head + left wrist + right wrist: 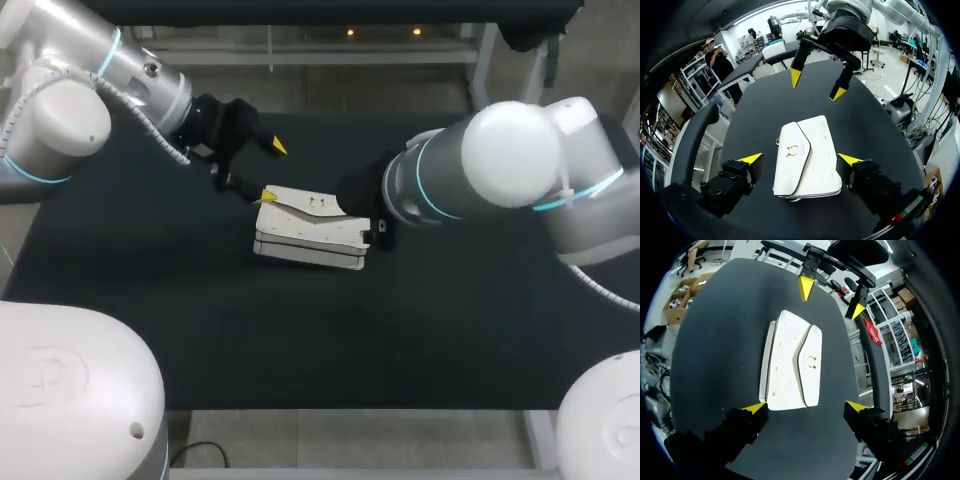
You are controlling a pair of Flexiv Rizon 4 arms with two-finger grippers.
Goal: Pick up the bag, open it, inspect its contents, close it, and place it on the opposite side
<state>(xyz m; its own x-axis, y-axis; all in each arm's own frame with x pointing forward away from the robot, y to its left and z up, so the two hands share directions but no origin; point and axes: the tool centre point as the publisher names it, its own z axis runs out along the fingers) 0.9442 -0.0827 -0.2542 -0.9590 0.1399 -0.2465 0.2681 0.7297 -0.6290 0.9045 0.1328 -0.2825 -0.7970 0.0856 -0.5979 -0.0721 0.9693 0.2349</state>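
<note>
A white flap bag [308, 237] with a small metal clasp lies flat on the black table, flap down. My left gripper [272, 172] hovers open at the bag's left end. In the left wrist view the bag [807, 156] lies between and just ahead of the left gripper [800, 160], whose fingers do not touch it. My right gripper is hidden behind its arm in the head view; in the right wrist view the right gripper [807, 407] stands open over the near end of the bag [792, 360]. Each wrist view shows the other arm's yellow tips beyond the bag.
The black table [150, 260] stretches well past the bag on all sides. My two large arm bodies [500, 165] crowd in from left and right above it.
</note>
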